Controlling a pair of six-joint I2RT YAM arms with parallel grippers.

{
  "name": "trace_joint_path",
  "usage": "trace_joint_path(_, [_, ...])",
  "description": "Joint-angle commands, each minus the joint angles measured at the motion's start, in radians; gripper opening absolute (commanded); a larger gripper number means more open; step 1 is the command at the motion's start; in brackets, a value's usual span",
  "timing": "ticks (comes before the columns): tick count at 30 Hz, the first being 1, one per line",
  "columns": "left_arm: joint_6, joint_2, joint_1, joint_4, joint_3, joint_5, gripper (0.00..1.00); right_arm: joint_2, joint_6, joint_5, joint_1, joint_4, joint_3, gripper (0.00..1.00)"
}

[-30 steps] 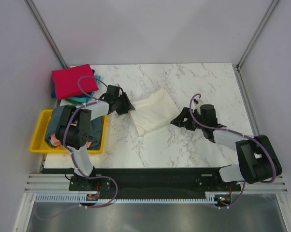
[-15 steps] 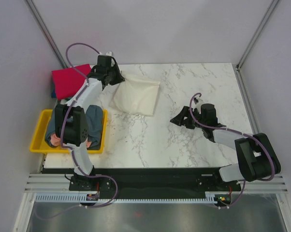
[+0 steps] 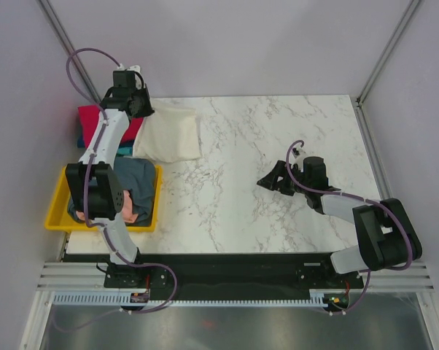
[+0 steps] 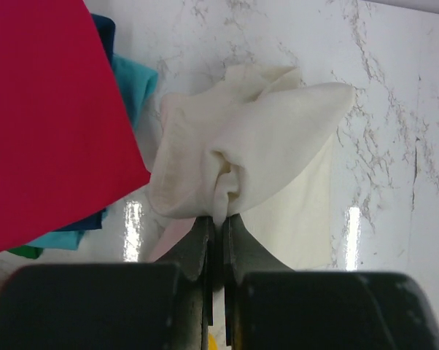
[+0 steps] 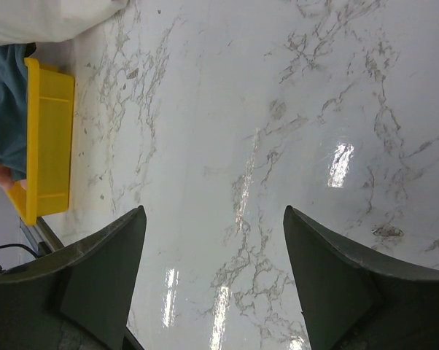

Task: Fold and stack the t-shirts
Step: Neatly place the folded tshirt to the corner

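My left gripper is shut on an edge of the folded cream-white t-shirt at the table's back left; in the left wrist view its jaws pinch a bunched corner of the cream-white t-shirt. The shirt hangs beside the stack with the red t-shirt on top and the teal t-shirt under it. The slate grey-blue t-shirt and the salmon pink t-shirt lie in the yellow tray. My right gripper is open and empty over bare marble.
The yellow tray also shows in the right wrist view at the left. Grey walls and metal posts ring the marble table. A black rail runs along the near edge.
My left gripper has carried the cream-white t-shirt from the table's middle to the back left, next to the red stack. The right arm has stayed still.
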Motion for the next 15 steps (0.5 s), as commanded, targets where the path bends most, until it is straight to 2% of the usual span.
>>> trace_joint_path(1, [0.129,-0.061,0.026,0.004,0.087,0.024,0.02,0.007,0.002,-0.027,-0.003,0.051,0.004,0.84])
trace_joint_path(6, [0.134,-0.05,0.112,-0.026,0.159,0.113,0.02,0.016,0.004,-0.037,-0.005,0.05,0.007,0.84])
trace_joint_path(10, [0.143,-0.068,0.131,-0.028,0.181,0.09,0.02,0.023,0.005,-0.041,-0.009,0.05,0.01,0.83])
trace_joint_path(15, [0.146,-0.102,0.16,-0.046,0.202,0.154,0.02,0.027,0.007,-0.043,-0.009,0.05,0.009,0.83])
